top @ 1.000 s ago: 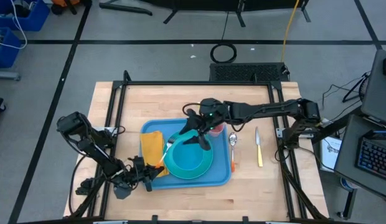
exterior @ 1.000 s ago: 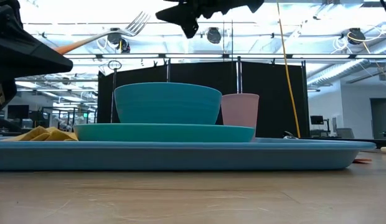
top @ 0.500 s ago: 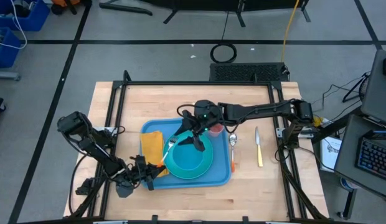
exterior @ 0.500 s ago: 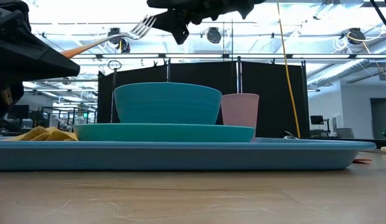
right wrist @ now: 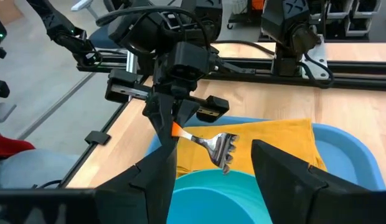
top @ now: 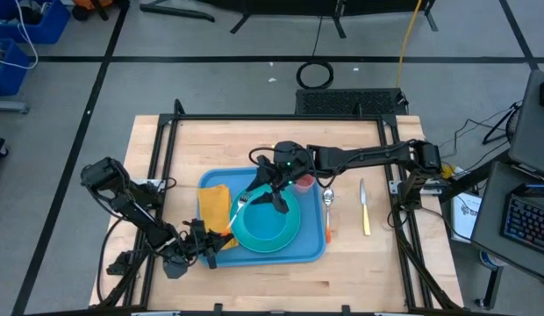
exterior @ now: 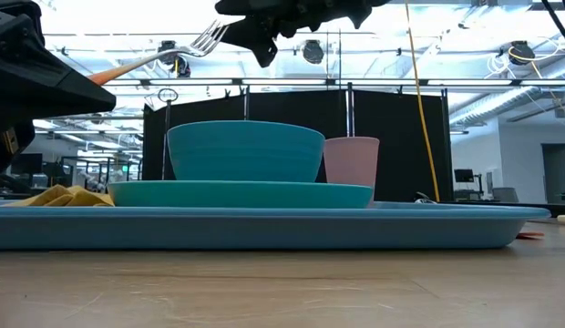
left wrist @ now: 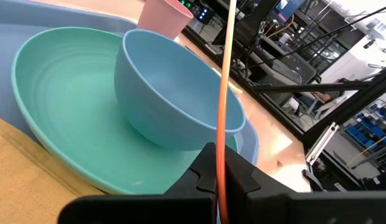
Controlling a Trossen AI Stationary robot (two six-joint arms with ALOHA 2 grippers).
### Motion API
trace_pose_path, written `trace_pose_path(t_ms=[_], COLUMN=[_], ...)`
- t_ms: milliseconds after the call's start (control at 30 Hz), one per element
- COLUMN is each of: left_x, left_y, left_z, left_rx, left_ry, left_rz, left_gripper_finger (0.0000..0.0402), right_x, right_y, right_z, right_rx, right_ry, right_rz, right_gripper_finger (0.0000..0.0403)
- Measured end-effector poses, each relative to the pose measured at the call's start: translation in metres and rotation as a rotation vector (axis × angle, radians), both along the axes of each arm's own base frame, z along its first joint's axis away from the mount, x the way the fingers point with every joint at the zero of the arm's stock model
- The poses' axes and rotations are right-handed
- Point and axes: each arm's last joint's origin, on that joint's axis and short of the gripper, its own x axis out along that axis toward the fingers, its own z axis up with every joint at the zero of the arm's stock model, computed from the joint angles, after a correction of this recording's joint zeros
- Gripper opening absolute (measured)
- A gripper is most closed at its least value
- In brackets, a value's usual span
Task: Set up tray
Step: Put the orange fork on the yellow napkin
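While no words or labels can be read on anything, the pictures show plenty. From above, the blue tray (top: 318,250) lies in the middle of the wooden table (top: 360,281). On it sit a green plate (top: 289,237), a blue bowl (top: 274,206), a pink cup (top: 304,183) and a yellow napkin (top: 215,206). A spoon (top: 328,198) and a knife (top: 364,209) lie on the table beside the tray, which only the high view shows. The left gripper (right wrist: 171,121) is squeezed tight on a fork (right wrist: 211,144) with an orange handle and holds it up over the napkin. The right gripper (top: 274,195) hangs above the bowl with its jaws wide apart around the fork's prongs, not touching them
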Motion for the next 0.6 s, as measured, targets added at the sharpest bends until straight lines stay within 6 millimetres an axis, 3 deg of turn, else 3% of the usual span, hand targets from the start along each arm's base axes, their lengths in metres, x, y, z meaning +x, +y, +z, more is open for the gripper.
trace_pose_path(t_ms=[233, 600], left_x=[0.0, 0.0], left_y=[0.0001, 0.0001], left_z=[0.0001, 0.0001], left_rx=[0.002, 0.01], left_ry=[-0.001, 0.001], left_rz=[0.003, 0.001], left_gripper_finger=[0.0, 0.0001], right_x=[0.0, 0.0002], right_y=[0.0, -0.0007], right_z=[-0.0001, -0.0001], right_rx=[-0.01, -0.042], right_ry=[-0.004, -0.017], right_rz=[0.002, 0.004], right_gripper_finger=[0.0135, 0.0011])
